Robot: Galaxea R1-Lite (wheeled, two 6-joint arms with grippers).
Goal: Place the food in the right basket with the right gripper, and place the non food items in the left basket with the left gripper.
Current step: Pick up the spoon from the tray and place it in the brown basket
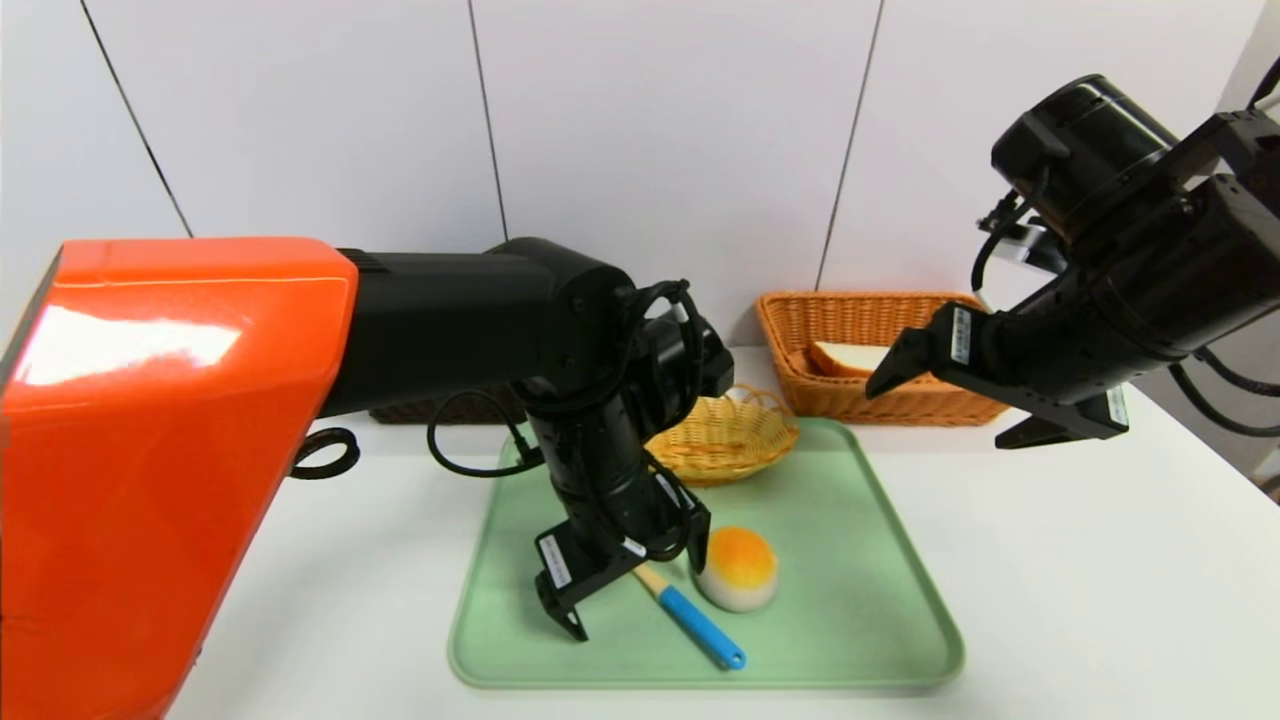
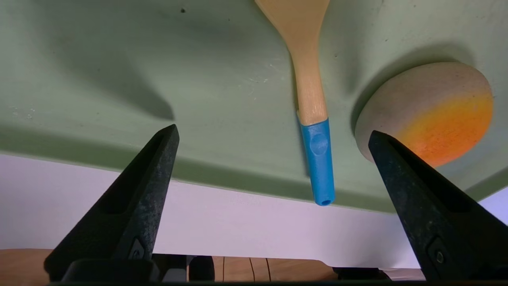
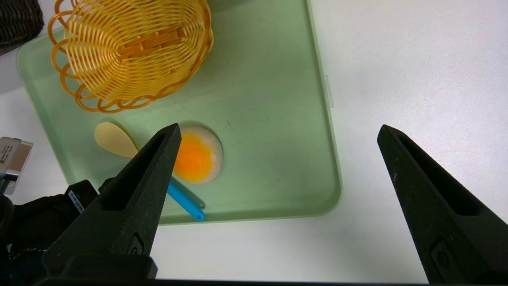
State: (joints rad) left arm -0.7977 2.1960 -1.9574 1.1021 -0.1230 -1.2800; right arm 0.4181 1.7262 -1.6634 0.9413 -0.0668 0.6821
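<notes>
Left hand [image 1: 640, 585] gapes above spoon [image 1: 690, 615] on green tray [image 1: 850, 620].

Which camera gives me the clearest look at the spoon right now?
The left wrist view: the spoon lies unobstructed on the tray, missing only its bowl end. In the head view the left gripper covers its bowl; in the right wrist view a finger crosses its middle.

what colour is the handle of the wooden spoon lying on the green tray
Bright blue, on the pale wooden spoon; clearest in the left wrist view.
</notes>
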